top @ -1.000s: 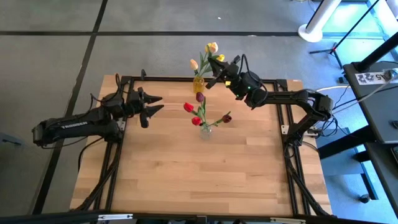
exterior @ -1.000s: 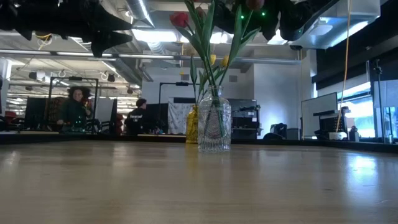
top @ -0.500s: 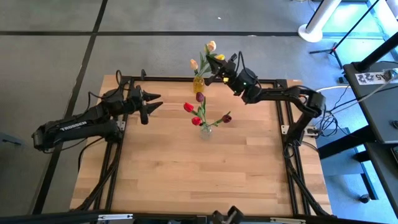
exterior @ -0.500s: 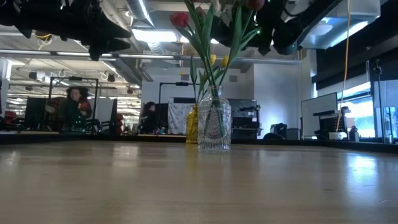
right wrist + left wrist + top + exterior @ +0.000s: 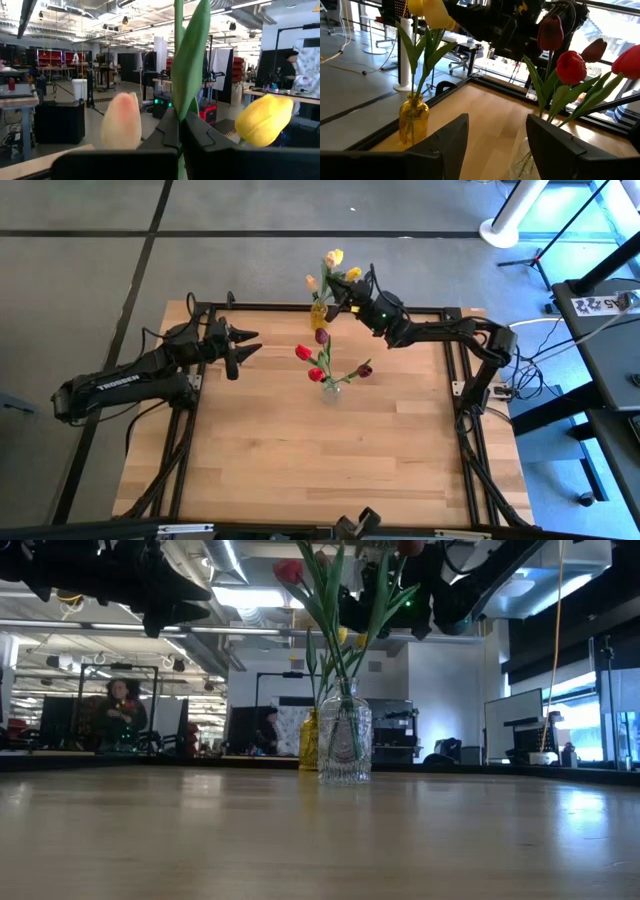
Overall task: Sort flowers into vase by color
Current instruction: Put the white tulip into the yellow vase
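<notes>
A yellow glass vase [image 5: 319, 314] stands near the table's far edge with cream [image 5: 313, 282] and yellow [image 5: 353, 274] tulips in it. A clear glass vase [image 5: 330, 389] near the middle holds red tulips [image 5: 304, 352] and dark maroon tulips [image 5: 365, 369]. My right gripper [image 5: 343, 293] is beside the yellow vase's blooms, shut on a tulip with a yellow head [image 5: 333, 258]. My left gripper [image 5: 246, 344] hovers open on the table's left, pointing at both vases. The left wrist view shows the yellow vase [image 5: 413, 118] and red heads [image 5: 571, 67]. My right gripper pinches the tulip's green stem and leaf [image 5: 178, 111] between its two shut fingers [image 5: 210, 145], which lie across the stem. They come roughly level from the table's right, high above the table. The stem stands upright. Its lower end is hidden by the gripper.
A black frame [image 5: 440, 311] runs along the table's far and side edges. The near half of the wooden table [image 5: 330, 470] is bare. In the low view the clear vase [image 5: 345, 746] stands in front of the yellow one [image 5: 308, 741]. People sit far behind the table.
My right gripper has moved down and a little toward the table's left, closer over the yellow vase, staying shut on the stem. The held tulip's yellow head has shifted left with it. The left arm has hardly moved.
</notes>
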Controlling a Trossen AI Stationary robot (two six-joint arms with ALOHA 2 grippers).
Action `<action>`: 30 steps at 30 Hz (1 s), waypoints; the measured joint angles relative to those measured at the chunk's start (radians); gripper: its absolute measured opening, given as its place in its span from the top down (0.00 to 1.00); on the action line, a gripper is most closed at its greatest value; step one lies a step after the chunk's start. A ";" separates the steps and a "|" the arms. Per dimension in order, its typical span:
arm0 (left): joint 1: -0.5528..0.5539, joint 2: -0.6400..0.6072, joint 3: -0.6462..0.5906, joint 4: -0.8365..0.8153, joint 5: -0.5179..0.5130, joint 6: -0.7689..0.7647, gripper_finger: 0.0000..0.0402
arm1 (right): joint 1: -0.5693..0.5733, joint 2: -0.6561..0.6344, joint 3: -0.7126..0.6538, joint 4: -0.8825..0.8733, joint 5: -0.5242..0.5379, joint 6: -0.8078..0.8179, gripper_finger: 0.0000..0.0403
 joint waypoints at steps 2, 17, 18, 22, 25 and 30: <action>0.000 0.000 0.000 0.000 0.000 0.001 0.52 | 0.000 0.015 0.001 -0.008 0.001 0.003 1.00; 0.000 0.000 0.000 0.007 0.004 0.031 0.52 | 0.002 0.080 0.001 -0.206 0.008 0.149 0.93; 0.000 0.000 0.000 0.007 0.004 0.027 0.52 | 0.002 0.079 0.001 -0.208 0.003 0.153 0.90; 0.000 0.000 0.000 0.007 0.004 0.008 0.52 | 0.002 0.077 0.001 -0.220 -0.008 0.155 0.79; 0.000 0.000 0.000 0.007 0.003 0.008 0.52 | 0.003 0.058 0.001 -0.235 -0.009 0.158 0.71; 0.000 0.000 0.000 0.007 -0.001 0.005 0.52 | 0.010 0.007 0.001 -0.283 -0.017 0.175 0.60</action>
